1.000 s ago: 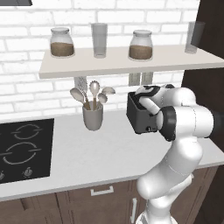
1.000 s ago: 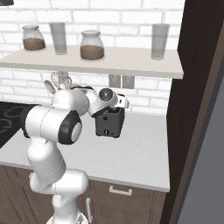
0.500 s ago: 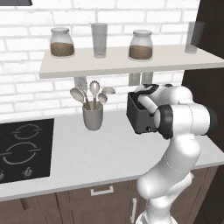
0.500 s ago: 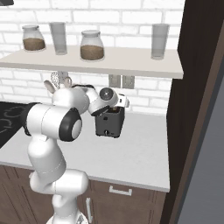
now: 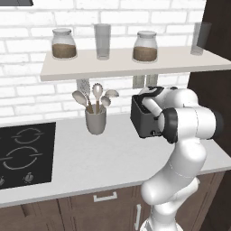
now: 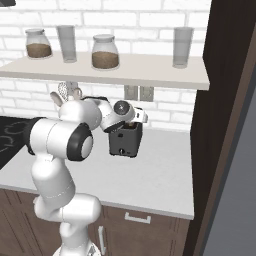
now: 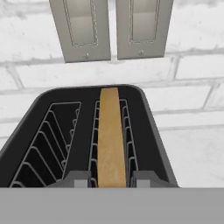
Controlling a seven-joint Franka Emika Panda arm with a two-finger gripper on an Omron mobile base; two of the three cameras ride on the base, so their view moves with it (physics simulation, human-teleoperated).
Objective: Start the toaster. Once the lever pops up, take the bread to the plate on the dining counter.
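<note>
Under the shelf (image 5: 135, 63), tool (image 7: 109, 179) open around bread (image 7: 109, 140) in toaster (image 5: 144, 118), utensil cup (image 5: 95, 119) nearby

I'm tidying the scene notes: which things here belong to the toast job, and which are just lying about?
Job:
- boxy dark grey toaster
- tan slice of bread standing in its right slot
- gripper, fingertips either side of the bread

Lying about:
- grey utensil cup
- two glass jars
- clear tumblers
- black cooktop
</note>
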